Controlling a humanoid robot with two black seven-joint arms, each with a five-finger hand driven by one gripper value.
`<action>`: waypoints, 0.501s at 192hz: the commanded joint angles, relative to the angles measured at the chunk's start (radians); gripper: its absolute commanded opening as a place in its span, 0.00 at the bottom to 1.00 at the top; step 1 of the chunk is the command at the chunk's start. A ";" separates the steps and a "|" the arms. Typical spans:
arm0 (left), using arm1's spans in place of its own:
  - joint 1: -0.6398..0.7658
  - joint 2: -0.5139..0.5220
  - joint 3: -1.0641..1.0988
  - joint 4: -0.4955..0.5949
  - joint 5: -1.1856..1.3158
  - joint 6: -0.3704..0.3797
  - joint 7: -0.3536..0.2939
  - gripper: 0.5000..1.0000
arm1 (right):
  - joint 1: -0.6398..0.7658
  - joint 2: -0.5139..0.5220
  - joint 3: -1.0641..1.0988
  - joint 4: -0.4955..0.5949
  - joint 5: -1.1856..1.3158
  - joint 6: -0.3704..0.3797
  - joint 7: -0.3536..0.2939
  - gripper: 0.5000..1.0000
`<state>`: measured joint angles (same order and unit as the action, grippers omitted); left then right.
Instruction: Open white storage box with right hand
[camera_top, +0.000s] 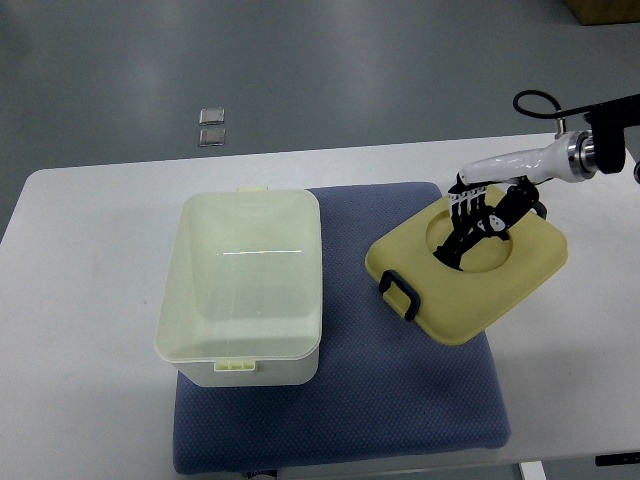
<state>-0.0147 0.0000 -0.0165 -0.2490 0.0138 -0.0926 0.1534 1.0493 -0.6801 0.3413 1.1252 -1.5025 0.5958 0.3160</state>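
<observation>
The pale white storage box (245, 290) stands open and empty on the left part of a blue mat (390, 400). Its lid (490, 290) is off the box, held above the right of the mat, turned at an angle, with a black latch (400, 293) at its near-left edge. My right hand (475, 225) comes in from the right on a white forearm (515, 162). Its black fingers (458, 243) are curled into the round recess of the lid, gripping it. The left arm does not show.
The mat lies on a white table (80, 300). The lid's right corner reaches past the mat, over the table. Beyond the far table edge is grey floor with two small square plates (211, 127). A cardboard box corner (605, 10) shows at the top right.
</observation>
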 joint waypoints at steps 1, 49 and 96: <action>0.001 0.000 0.000 0.000 0.000 0.001 0.000 1.00 | -0.011 0.053 -0.001 -0.005 -0.002 -0.021 -0.002 0.00; 0.001 0.000 0.001 0.000 0.000 0.001 0.000 1.00 | -0.005 0.188 -0.001 -0.010 -0.004 -0.074 -0.011 0.00; 0.001 0.000 0.000 0.002 0.000 0.001 0.000 1.00 | -0.012 0.248 0.001 -0.065 -0.002 -0.093 -0.012 0.14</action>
<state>-0.0139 0.0000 -0.0167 -0.2477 0.0137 -0.0920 0.1534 1.0432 -0.4465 0.3405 1.0903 -1.5063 0.5088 0.3038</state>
